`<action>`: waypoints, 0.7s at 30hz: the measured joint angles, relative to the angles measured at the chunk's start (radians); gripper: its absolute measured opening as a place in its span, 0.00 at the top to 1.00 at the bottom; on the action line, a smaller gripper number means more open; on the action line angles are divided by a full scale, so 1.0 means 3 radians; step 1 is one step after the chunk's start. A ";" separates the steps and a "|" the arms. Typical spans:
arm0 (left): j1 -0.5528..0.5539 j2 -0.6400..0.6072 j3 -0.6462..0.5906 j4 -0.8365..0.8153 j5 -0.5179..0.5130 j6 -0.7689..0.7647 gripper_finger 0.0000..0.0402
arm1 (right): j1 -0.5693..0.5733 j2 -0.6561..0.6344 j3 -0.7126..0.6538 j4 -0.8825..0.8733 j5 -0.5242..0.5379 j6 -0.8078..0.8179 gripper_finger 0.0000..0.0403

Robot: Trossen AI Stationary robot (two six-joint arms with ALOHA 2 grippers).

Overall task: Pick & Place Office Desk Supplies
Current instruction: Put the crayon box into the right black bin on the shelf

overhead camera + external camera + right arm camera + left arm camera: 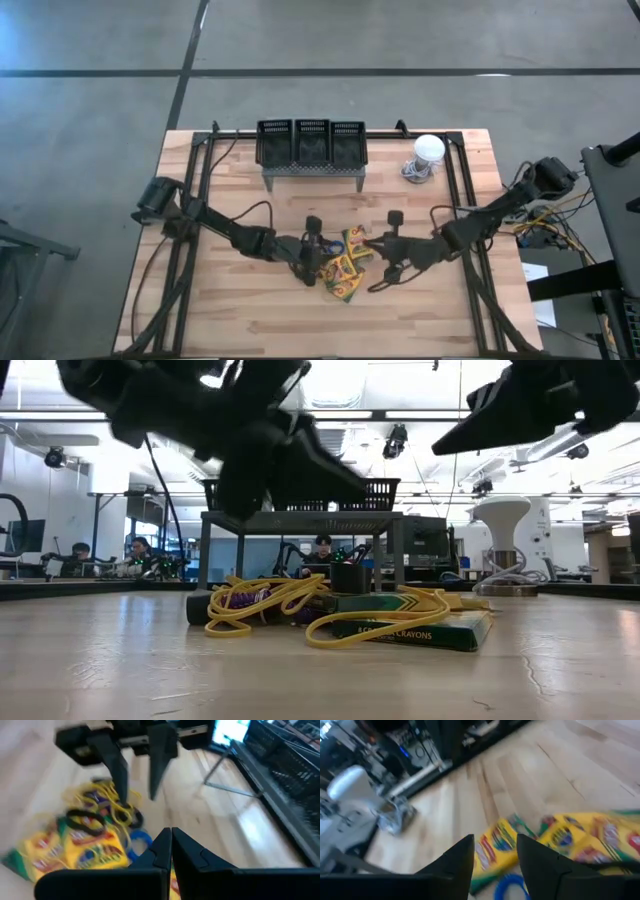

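Observation:
Yellow-and-green crayon boxes point(345, 268) point(410, 630) point(75, 847) lie flat in a small pile at the table's middle. Loops of yellow rubber band point(260, 605) point(115, 807) lie over and beside them. A blue band point(512, 887) point(137, 840) lies next to the boxes, and a dark band point(85, 820) lies on one box. My left gripper point(312, 258) point(495, 845) point(136, 797) hangs open above the pile's left side, with nothing between its fingers. My right gripper point(370, 243) point(171, 836) is shut above the pile's right side, and I see nothing in it.
A grey perforated stand with black baskets point(312, 148) point(300, 520) stands at the far middle of the table. A white dome with a cable point(428, 152) point(500, 520) sits at the far right. Bare wood lies toward the near edge point(330, 330). People sit in the room behind point(135, 550).

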 joint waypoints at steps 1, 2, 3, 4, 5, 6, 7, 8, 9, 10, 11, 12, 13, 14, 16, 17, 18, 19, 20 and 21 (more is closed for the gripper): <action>0.0013 0.0000 0.0045 0.0000 -0.0001 0.0000 0.60 | -0.0021 0.0001 -0.0064 0.0171 -0.0015 0.0003 0.98; 0.0020 0.0000 0.0084 0.0001 -0.0004 -0.0012 0.58 | -0.0043 0.0017 -0.0125 0.0352 -0.0016 0.0003 0.98; 0.0022 0.0000 0.0115 -0.0001 -0.0004 -0.0039 0.56 | -0.0065 0.0043 -0.0180 0.0549 -0.0016 0.0005 0.98; 0.0022 0.0000 0.0145 -0.0012 0.0011 -0.0084 0.53 | -0.0080 0.0078 -0.0228 0.0735 -0.0015 0.0005 0.98; 0.0022 0.0000 0.0164 -0.0022 0.0060 -0.0115 0.50 | -0.0097 0.0120 -0.0264 0.0909 -0.0014 0.0005 0.98; 0.0018 0.0000 0.0173 -0.0027 0.0116 -0.0158 0.47 | -0.0107 0.0161 -0.0290 0.1079 -0.0015 -0.0002 0.98; 0.0016 0.0000 0.0177 -0.0020 0.0172 -0.0192 0.44 | -0.0108 0.0197 -0.0309 0.1215 -0.0016 -0.0025 0.98; 0.0016 0.0000 0.0177 -0.0017 0.0217 -0.0242 0.41 | -0.0112 0.0239 -0.0318 0.1331 -0.0016 -0.0069 0.98; 0.0016 0.0000 0.0178 -0.0015 0.0232 -0.0298 0.38 | -0.0110 0.0276 -0.0318 0.1458 -0.0015 -0.0123 0.98; 0.0016 0.0000 0.0178 -0.0015 0.0230 -0.0372 0.36 | -0.0110 0.0307 -0.0317 0.1567 -0.0014 -0.0187 0.98; 0.0016 0.0000 0.0175 -0.0014 0.0222 -0.0439 0.34 | -0.0110 0.0332 -0.0302 0.1634 -0.0011 -0.0259 0.98; 0.0017 0.0000 0.0168 -0.0016 0.0216 -0.0513 0.32 | -0.0110 0.0347 -0.0266 0.1659 -0.0010 -0.0340 0.98; 0.0016 0.0000 0.0153 -0.0020 0.0206 -0.0581 0.31 | -0.0108 0.0358 -0.0216 0.1657 -0.0008 -0.0418 0.98; 0.0016 0.0000 0.0142 -0.0034 0.0205 -0.0617 0.30 | -0.0097 0.0358 -0.0165 0.1639 -0.0004 -0.0482 0.98; 0.0016 0.0011 0.0139 -0.0053 0.0206 -0.0627 0.30 | -0.0066 0.0327 -0.0069 0.1506 -0.0001 -0.0578 0.98; 0.0016 0.0021 0.0140 -0.0051 0.0206 -0.0622 0.31 | -0.0043 0.0304 -0.0010 0.1416 -0.0002 -0.0596 0.98; 0.0016 0.0025 0.0140 -0.0055 0.0206 -0.0612 0.31 | -0.0018 0.0267 0.0041 0.1285 -0.0002 -0.0605 0.98; 0.0016 0.0025 0.0141 -0.0069 0.0205 -0.0605 0.32 | 0.0008 0.0224 0.0092 0.1142 -0.0001 -0.0603 0.98; 0.0016 0.0025 0.0146 -0.0073 0.0204 -0.0605 0.34 | 0.0038 0.0187 0.0150 0.0997 0.0000 -0.0597 0.98; 0.0016 0.0025 0.0147 -0.0068 0.0203 -0.0616 0.35 | 0.0074 0.0148 0.0201 0.0846 0.0000 -0.0571 0.98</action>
